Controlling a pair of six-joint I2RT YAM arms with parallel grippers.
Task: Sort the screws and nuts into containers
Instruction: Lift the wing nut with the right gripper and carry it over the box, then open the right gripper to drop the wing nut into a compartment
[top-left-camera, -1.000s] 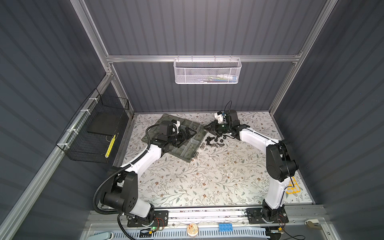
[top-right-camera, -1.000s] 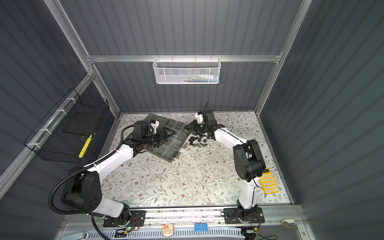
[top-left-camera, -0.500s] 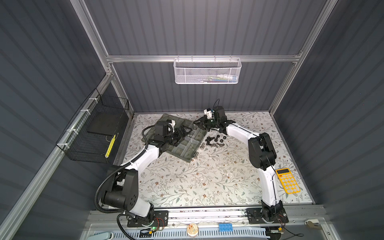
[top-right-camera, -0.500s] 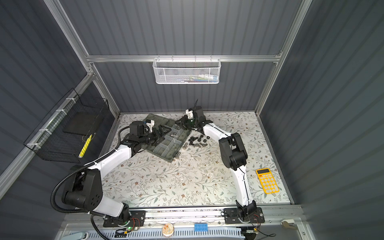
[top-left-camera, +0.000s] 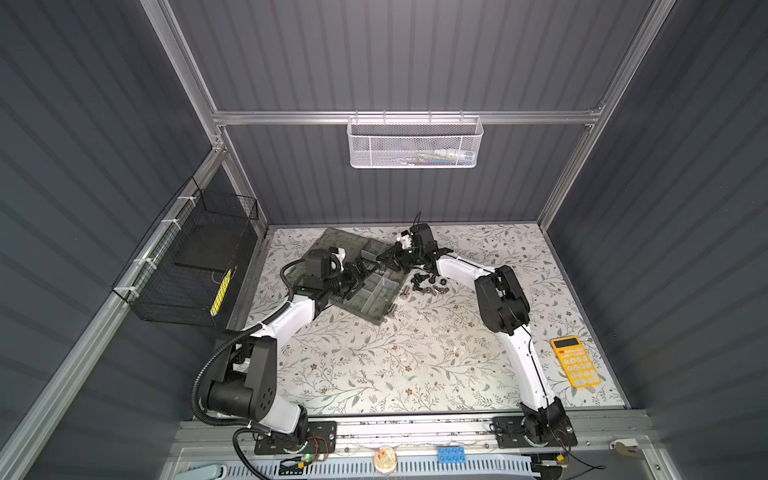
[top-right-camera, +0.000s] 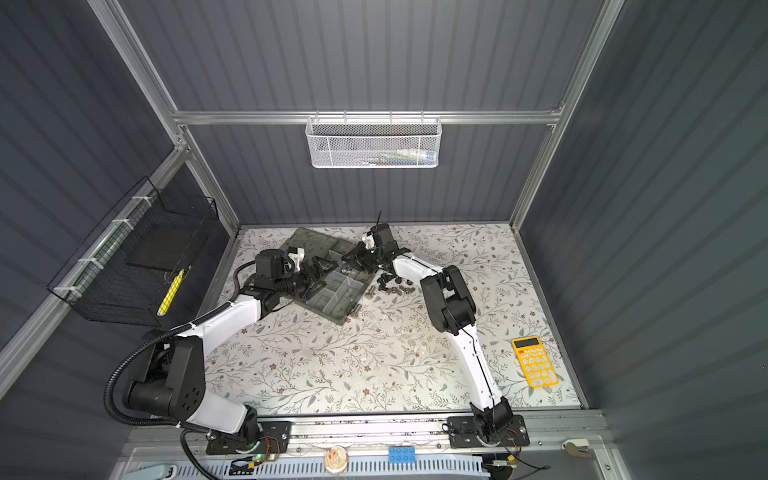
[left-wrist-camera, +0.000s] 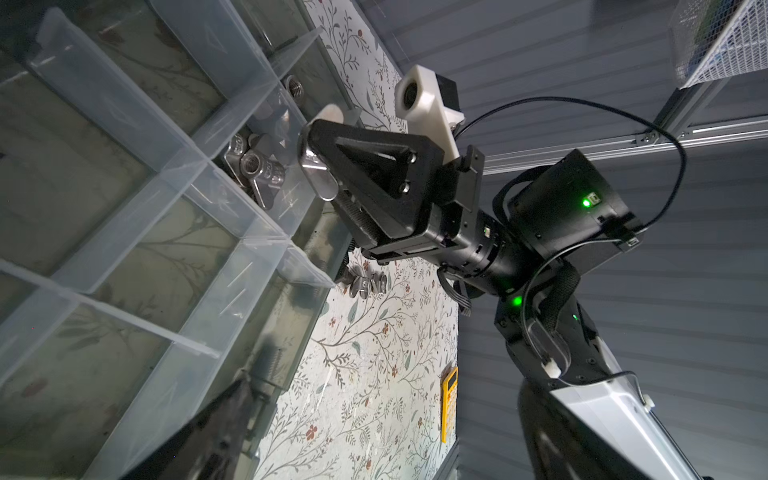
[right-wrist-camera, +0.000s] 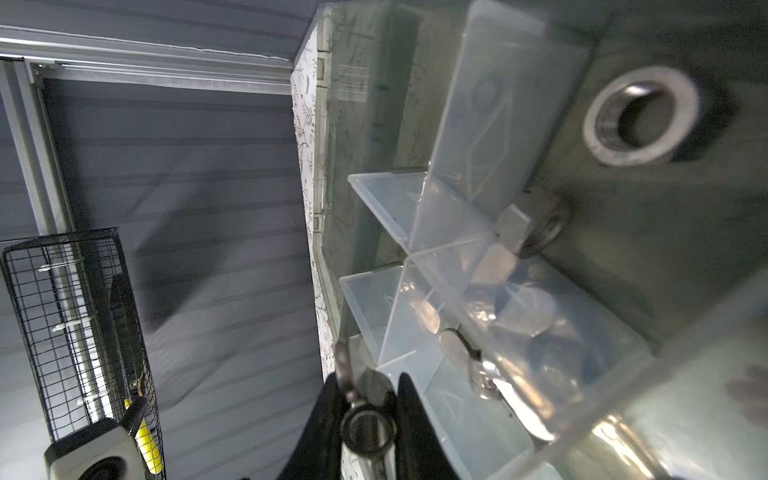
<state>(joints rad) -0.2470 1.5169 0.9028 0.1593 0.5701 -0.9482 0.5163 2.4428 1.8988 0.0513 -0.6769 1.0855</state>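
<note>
Pinching is done by the right gripper (right-wrist-camera: 368, 401): its fingers are pressed onto a silver winged nut (right-wrist-camera: 368, 430), held just above the compartments (left-wrist-camera: 104, 97) of the organizer box (top-left-camera: 374, 313), toward the tray's one o'clock side in both top views. More winged nuts (left-wrist-camera: 253, 170) are gathered in one compartment, and a ring nut (right-wrist-camera: 642, 120) lies in a neighbouring one. The left gripper (top-left-camera: 354, 277) is spread wide over the middle of the tray. Loose screws and nuts (top-left-camera: 426, 284) are piled on the floral cloth (top-left-camera: 374, 365) at three o'clock of the box.
</note>
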